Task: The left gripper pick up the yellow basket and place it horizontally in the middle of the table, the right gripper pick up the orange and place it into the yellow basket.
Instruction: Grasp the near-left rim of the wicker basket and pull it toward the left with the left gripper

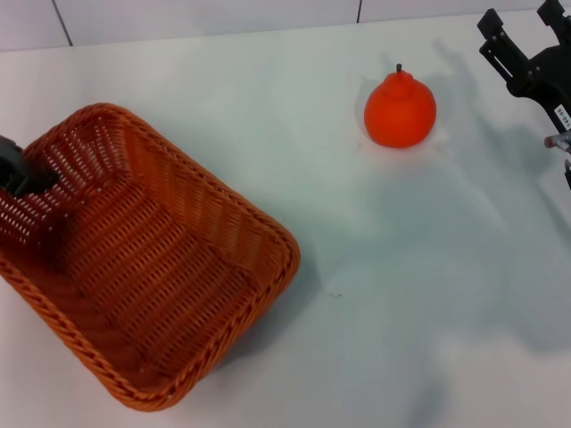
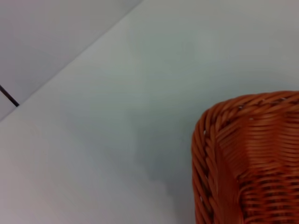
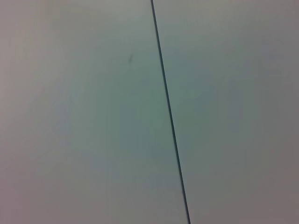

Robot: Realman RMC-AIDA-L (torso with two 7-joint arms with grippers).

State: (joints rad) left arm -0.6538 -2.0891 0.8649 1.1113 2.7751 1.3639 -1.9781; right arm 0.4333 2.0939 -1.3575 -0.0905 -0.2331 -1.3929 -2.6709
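Basket: the yellow basket (image 1: 147,267) sits at about 8 o'clock on the table (image 1: 401,312), lying slantwise, its long side running from 10 o'clock down toward 5 o'clock. Its weave looks orange-brown, with a braided rim and sloping sides. The left wrist view shows one rounded corner (image 2: 247,158) of it against the white top.

Orange: the orange (image 1: 400,109) stands upright on the table at about 1 o'clock, stem up, well apart from the basket and outside it.

Left gripper: the left gripper (image 1: 22,169) shows only as a small dark part at 9 o'clock, at the basket's rim on its far left side, partly inside the wall. Whether its fingers are apart or together cannot be told.

Right gripper: the right gripper (image 1: 525,40) hangs at about 2 o'clock, above the table and to the right of the orange, not touching it. Its two black fingers stand apart with nothing between them.

Right wrist view: a plain pale surface crossed by one thin dark seam (image 3: 169,112).
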